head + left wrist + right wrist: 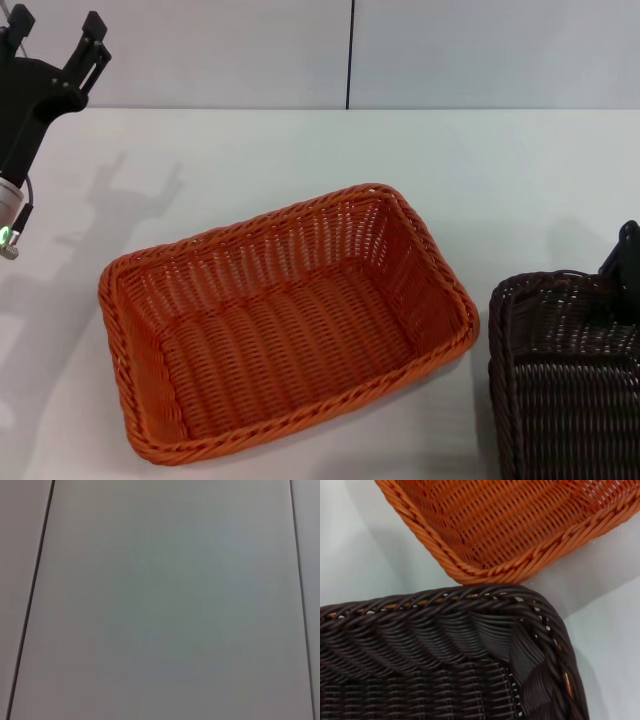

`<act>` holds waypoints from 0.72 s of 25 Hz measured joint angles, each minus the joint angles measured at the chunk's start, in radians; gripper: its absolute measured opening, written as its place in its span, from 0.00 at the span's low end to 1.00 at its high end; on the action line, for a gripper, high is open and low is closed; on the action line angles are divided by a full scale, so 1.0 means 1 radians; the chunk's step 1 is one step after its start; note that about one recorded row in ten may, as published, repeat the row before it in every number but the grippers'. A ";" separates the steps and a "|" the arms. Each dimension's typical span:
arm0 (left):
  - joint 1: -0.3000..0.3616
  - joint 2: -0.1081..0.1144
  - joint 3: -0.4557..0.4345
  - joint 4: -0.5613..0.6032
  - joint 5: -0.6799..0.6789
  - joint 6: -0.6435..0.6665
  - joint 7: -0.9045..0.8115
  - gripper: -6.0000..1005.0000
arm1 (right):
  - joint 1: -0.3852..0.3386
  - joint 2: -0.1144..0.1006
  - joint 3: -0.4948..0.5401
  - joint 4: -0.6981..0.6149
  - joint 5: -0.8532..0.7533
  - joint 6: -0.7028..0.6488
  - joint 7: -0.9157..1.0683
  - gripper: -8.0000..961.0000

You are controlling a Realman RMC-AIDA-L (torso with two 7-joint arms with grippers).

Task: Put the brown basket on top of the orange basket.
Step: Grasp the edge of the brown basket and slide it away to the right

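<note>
The orange basket [285, 325] sits empty on the white table, in the middle of the head view. The brown basket [565, 385] stands on the table just to its right, cut off by the picture's edge. The two baskets are close but apart. My right gripper [625, 268] shows only as a black part at the brown basket's far rim. The right wrist view looks down on a corner of the brown basket [445, 665], with a corner of the orange basket [510, 525] beyond it. My left gripper [55, 32] is raised at the far left, open and empty.
The white table [250, 160] runs back to a pale wall with a dark vertical seam [351, 50]. The left wrist view shows only pale wall panels [165, 605].
</note>
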 joint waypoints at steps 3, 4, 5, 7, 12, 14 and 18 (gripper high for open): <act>-0.001 0.000 0.000 -0.002 0.000 -0.002 0.001 0.84 | 0.000 -0.001 0.008 -0.002 0.000 -0.001 0.002 0.16; -0.001 0.000 0.000 -0.002 0.000 -0.002 0.001 0.84 | 0.000 -0.001 0.008 -0.002 0.000 -0.001 0.002 0.16; -0.005 0.000 0.000 -0.005 0.000 -0.005 0.006 0.84 | 0.000 -0.001 0.009 -0.002 0.000 0.002 0.002 0.16; -0.007 0.000 0.000 -0.009 0.000 -0.005 0.006 0.84 | 0.000 -0.001 0.009 -0.003 0.000 0.005 0.002 0.16; -0.001 0.000 -0.008 -0.009 -0.001 0.001 0.004 0.84 | -0.010 -0.002 0.050 -0.040 0.020 -0.009 -0.013 0.16; 0.000 0.000 -0.009 -0.009 0.000 -0.002 0.006 0.84 | -0.015 -0.004 0.090 -0.069 0.045 -0.043 -0.038 0.16; 0.001 0.002 -0.016 -0.009 0.000 -0.006 0.007 0.84 | -0.034 -0.008 0.131 -0.144 0.104 -0.122 -0.066 0.16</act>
